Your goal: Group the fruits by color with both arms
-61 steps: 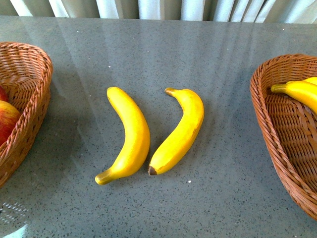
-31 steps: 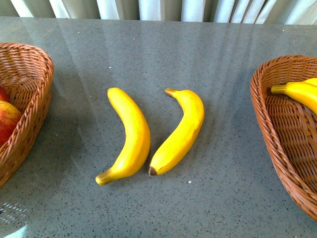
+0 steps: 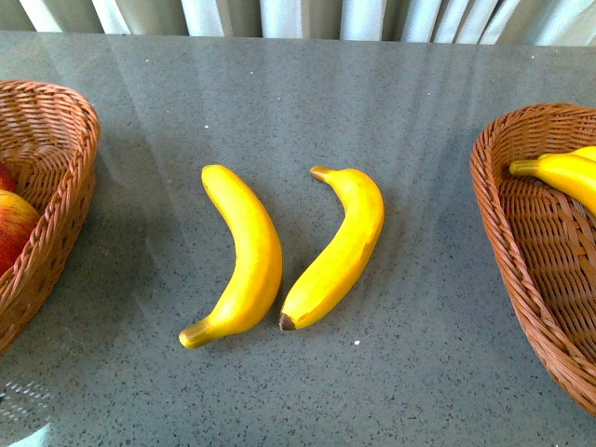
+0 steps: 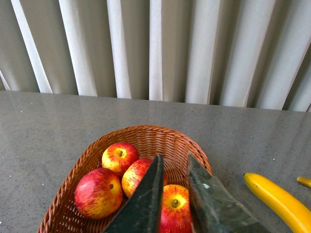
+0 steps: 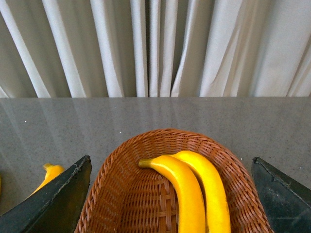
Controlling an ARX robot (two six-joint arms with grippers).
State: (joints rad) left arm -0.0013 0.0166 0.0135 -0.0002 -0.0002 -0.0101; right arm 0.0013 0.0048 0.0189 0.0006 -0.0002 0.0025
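Note:
Two yellow bananas lie side by side on the grey table, one on the left (image 3: pixel 244 256) and one on the right (image 3: pixel 338 247). Red apples (image 3: pixel 11 223) sit in the left wicker basket (image 3: pixel 56 196); the left wrist view shows several apples (image 4: pixel 99 191) there. My left gripper (image 4: pixel 174 167) is partly open and empty, hovering above those apples. The right wicker basket (image 3: pixel 526 251) holds a banana (image 3: pixel 559 172); the right wrist view shows two bananas (image 5: pixel 194 194) in it. My right gripper (image 5: pixel 170 167) is open and empty above that basket (image 5: pixel 121 194). Neither arm shows in the front view.
White curtains (image 3: pixel 298 17) hang behind the table's far edge. A banana (image 4: pixel 277 199) lies on the table beside the apple basket (image 4: pixel 194 150) in the left wrist view. A banana tip (image 5: pixel 48 174) shows beside the right basket.

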